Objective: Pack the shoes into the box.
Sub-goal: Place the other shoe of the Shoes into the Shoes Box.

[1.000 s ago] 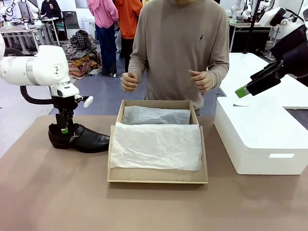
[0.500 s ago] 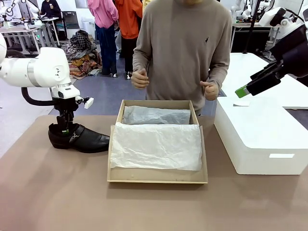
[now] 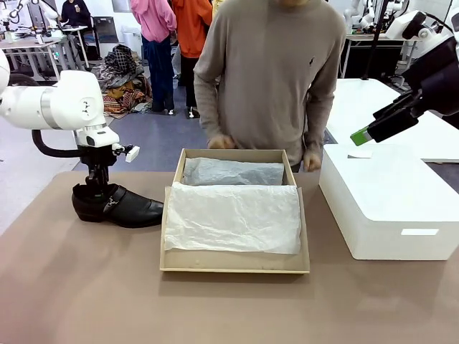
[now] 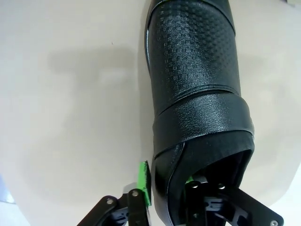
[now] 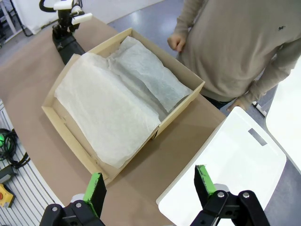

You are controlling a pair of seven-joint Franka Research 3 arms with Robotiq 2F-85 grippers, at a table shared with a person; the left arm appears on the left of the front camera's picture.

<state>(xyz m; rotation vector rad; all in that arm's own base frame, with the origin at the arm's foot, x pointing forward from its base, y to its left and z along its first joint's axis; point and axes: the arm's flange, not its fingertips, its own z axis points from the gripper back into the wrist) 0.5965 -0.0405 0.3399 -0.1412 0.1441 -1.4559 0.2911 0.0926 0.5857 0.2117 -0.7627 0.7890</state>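
Observation:
One glossy black shoe (image 3: 122,206) lies on the brown table at the left, toe pointing toward the box. My left gripper (image 3: 97,190) comes down into its heel opening. In the left wrist view, one green pad presses the outside of the shoe (image 4: 197,94) collar and the other finger sits inside, so the left gripper (image 4: 167,188) is shut on the collar wall. The tan cardboard box (image 3: 233,265) sits mid-table, lined with white tissue paper (image 3: 233,215). My right gripper (image 3: 362,135) hangs open, high at the right; it (image 5: 149,173) looks down on the box (image 5: 183,110).
A large white rectangular box (image 3: 387,208) stands right of the cardboard box, under my right arm. A person stands at the far side with a hand (image 3: 221,142) near the box's back edge and the other hand (image 3: 312,163) at its back right corner.
My left gripper has shut on the shoe's collar. The person's hands dropped from chest height to the box's far edge. The right arm has not moved.

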